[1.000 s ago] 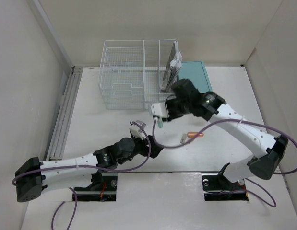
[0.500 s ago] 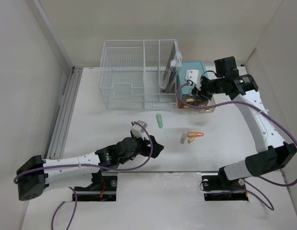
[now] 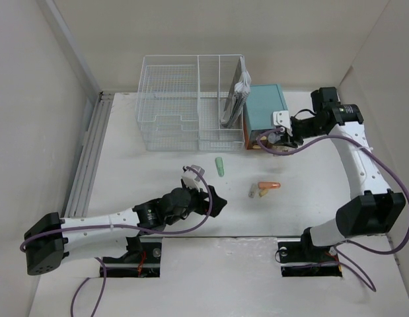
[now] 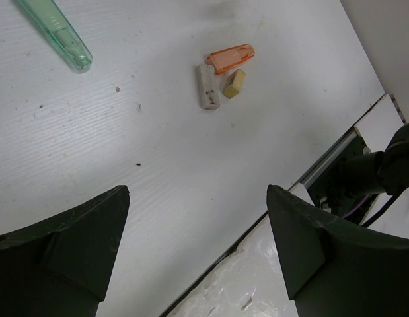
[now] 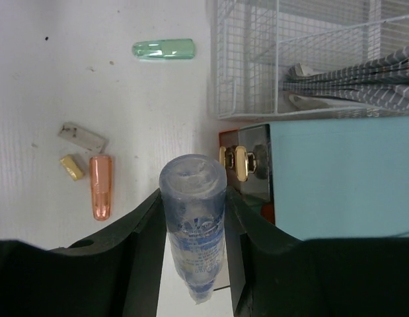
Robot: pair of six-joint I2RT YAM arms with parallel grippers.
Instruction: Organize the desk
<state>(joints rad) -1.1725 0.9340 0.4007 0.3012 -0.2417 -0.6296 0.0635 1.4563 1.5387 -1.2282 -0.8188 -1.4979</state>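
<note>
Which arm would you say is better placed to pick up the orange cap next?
Left. The left gripper is open and empty, facing the orange cap; the right gripper is shut on a clear tube by the teal box.

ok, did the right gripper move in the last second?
Yes. The right gripper swung right, from in front of the wire rack to the near-right corner of the teal box, and is shut on a clear tube.

White desk [image 3: 138, 173], teal box [image 3: 265, 105], seemingly blue-printed bottle [image 5: 194, 224]
</note>
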